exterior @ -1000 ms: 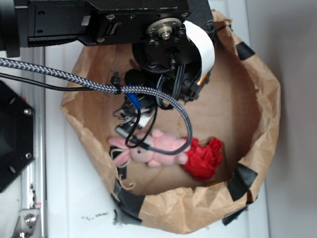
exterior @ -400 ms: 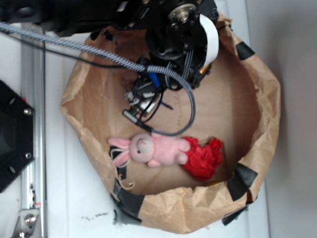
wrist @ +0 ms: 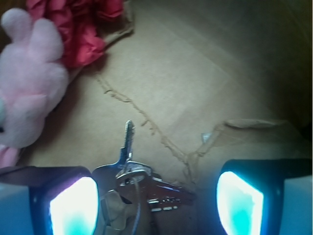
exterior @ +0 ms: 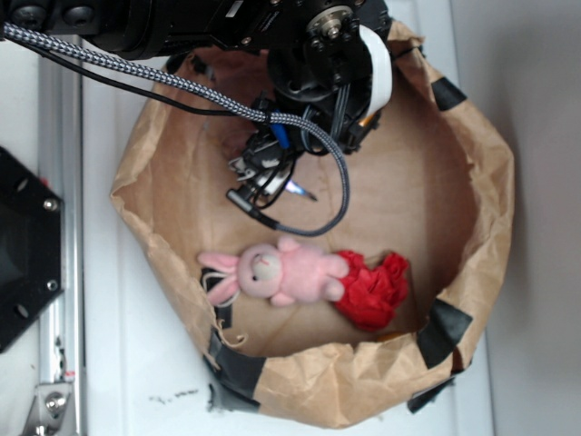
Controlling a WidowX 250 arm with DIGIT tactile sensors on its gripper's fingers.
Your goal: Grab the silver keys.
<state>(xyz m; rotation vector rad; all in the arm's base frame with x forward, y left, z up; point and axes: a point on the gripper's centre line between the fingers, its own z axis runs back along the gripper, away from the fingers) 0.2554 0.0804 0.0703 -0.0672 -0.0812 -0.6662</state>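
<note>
Silver keys [wrist: 134, 183] are sitting at the bottom centre of the wrist frame, between the two glowing fingers [wrist: 73, 208], nearer the left one; we're seeing one key pointing up-frame. We're reading the gripper [wrist: 156, 205] as standing wide open, clamping nothing, though contact with the left pad is unclear. In the exterior view the keys [exterior: 295, 189] are lying on the paper bag's floor [exterior: 408, 200], upper centre, under the arm. Pink bunny [exterior: 272, 275] and red cloth [exterior: 377, 289] are lying lower in the frame.
</note>
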